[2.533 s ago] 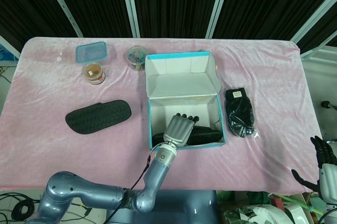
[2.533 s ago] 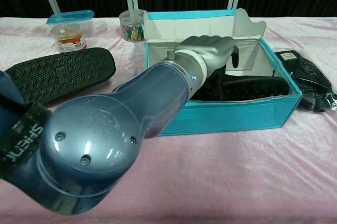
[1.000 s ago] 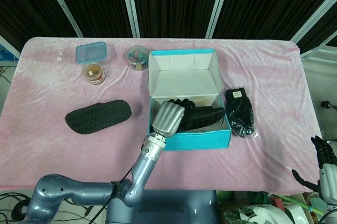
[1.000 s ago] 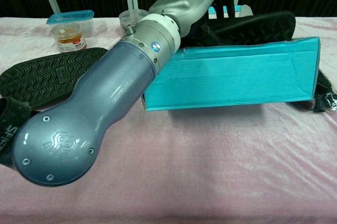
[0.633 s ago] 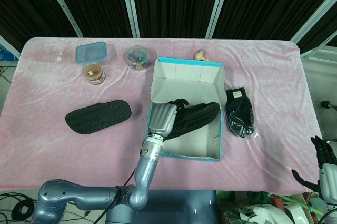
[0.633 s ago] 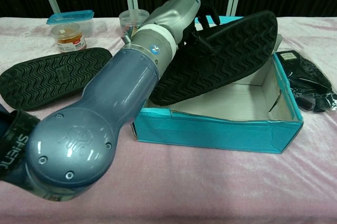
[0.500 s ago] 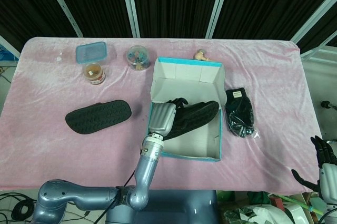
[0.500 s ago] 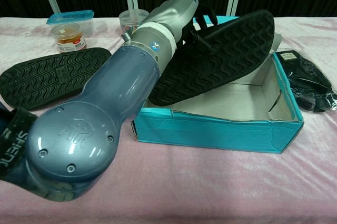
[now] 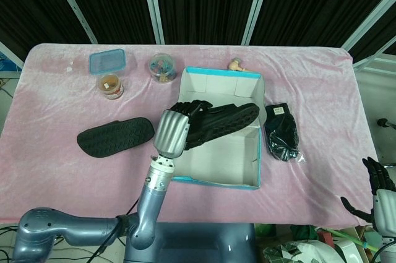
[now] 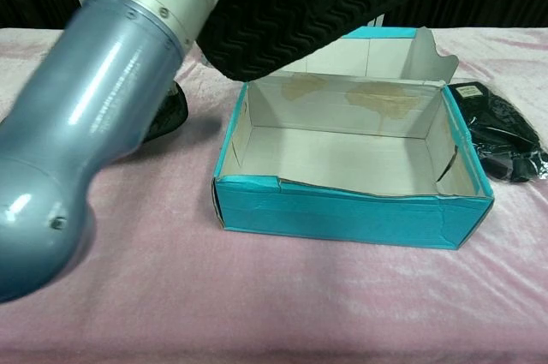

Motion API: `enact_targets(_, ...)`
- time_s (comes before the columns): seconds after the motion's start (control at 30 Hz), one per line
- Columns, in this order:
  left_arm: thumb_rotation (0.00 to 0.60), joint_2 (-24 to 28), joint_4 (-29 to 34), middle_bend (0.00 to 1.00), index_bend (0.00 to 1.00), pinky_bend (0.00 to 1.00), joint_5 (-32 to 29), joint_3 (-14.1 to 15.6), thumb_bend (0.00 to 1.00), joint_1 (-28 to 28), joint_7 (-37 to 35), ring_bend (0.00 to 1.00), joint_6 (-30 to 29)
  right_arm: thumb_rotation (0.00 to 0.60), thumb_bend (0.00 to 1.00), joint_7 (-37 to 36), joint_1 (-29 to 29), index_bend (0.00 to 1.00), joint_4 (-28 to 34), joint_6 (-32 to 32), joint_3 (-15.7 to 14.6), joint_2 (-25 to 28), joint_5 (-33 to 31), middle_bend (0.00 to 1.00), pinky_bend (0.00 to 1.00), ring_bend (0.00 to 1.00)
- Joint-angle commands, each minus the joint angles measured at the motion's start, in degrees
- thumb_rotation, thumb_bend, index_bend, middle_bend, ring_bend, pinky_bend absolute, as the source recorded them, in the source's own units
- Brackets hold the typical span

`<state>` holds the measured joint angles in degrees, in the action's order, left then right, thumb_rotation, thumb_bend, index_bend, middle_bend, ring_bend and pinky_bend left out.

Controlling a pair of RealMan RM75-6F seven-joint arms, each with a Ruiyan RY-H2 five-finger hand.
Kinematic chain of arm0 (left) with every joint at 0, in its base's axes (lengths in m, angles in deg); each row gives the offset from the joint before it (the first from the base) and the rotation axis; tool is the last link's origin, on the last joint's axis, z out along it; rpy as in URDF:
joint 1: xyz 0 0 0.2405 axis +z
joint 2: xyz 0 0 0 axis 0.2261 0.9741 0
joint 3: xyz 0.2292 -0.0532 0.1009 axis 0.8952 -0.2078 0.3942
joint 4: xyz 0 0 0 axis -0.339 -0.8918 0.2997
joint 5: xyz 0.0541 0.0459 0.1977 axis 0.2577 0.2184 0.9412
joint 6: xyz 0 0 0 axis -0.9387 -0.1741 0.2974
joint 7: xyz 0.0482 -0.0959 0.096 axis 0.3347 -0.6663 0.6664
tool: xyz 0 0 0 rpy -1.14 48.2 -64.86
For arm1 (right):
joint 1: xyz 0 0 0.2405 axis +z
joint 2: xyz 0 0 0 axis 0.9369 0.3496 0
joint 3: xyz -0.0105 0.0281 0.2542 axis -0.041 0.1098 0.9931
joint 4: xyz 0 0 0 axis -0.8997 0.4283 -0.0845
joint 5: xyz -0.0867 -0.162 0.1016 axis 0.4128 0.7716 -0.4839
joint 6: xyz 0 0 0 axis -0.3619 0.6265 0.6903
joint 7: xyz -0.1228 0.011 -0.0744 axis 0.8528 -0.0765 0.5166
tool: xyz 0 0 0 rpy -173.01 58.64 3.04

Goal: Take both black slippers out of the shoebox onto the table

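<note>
My left hand [image 9: 173, 130] grips a black slipper [image 9: 218, 124] and holds it in the air above the open teal shoebox [image 9: 213, 179], sole toward the chest camera [image 10: 317, 0]. The box interior [image 10: 342, 158] shows only bare cardboard in the chest view. A second black slipper [image 9: 116, 136] lies sole-up on the pink table to the left of the box; my left arm [image 10: 94, 116] hides most of it in the chest view. My right hand [image 9: 378, 196] hangs at the lower right off the table's edge, fingers apart, holding nothing.
A black pouch [image 9: 282, 132] lies right of the box. At the back left stand a blue-lidded container [image 9: 107, 60], a small jar [image 9: 111, 85] and a clear cup of bits [image 9: 161, 67]. A small tan object [image 9: 235, 64] sits behind the box.
The left hand has lifted the slipper up and out of the box and carried it slightly left. The box, tipped up earlier, has settled flat. The right hand has stayed put.
</note>
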<state>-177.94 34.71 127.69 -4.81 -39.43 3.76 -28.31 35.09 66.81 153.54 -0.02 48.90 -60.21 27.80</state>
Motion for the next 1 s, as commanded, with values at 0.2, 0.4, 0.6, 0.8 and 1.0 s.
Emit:
enact_targets(0.2,0.6,23.02,26.85,0.56,0.33,0.44,-14.74,5.39,0.36,9.46,17.47,0.43,4.7,0.6,0.1,-0.02,0.51,0.02,-0.04,0.7,0.1,0.02,-0.04,0.04,0.18,0.0)
enact_targets(0.4,0.6,31.24,31.48,0.56,0.33,0.44,-17.5,9.33,0.36,14.02,17.19,0.43,4.14,0.6,0.1,0.14,1.52,0.02,-0.07,1.54,0.46,0.0,0.27,0.04,0.18,0.0)
enact_targets(0.6,0.6,31.02,28.61,0.56,0.33,0.44,-16.48,12.96,0.36,17.43,14.87,0.43,1.44,0.6,0.1,0.08,2.25,0.02,-0.16,2.27,0.58,-0.11,0.41,0.04,0.18,0.0)
enact_targets(0.8,0.6,26.38,20.98,0.56,0.33,0.44,-17.34,14.11,0.36,18.92,10.93,0.43,1.74,0.6,0.1,0.04,2.56,0.02,-0.11,2.29,0.73,0.05,0.36,0.04,0.18,0.0)
enact_targets(1.0,0.6,23.11,16.39,0.52,0.29,0.41,-20.28,13.27,0.16,17.63,11.12,0.38,4.68,0.6,0.1,0.1,2.4,0.02,0.02,2.09,0.57,0.02,0.19,0.04,0.18,0.0)
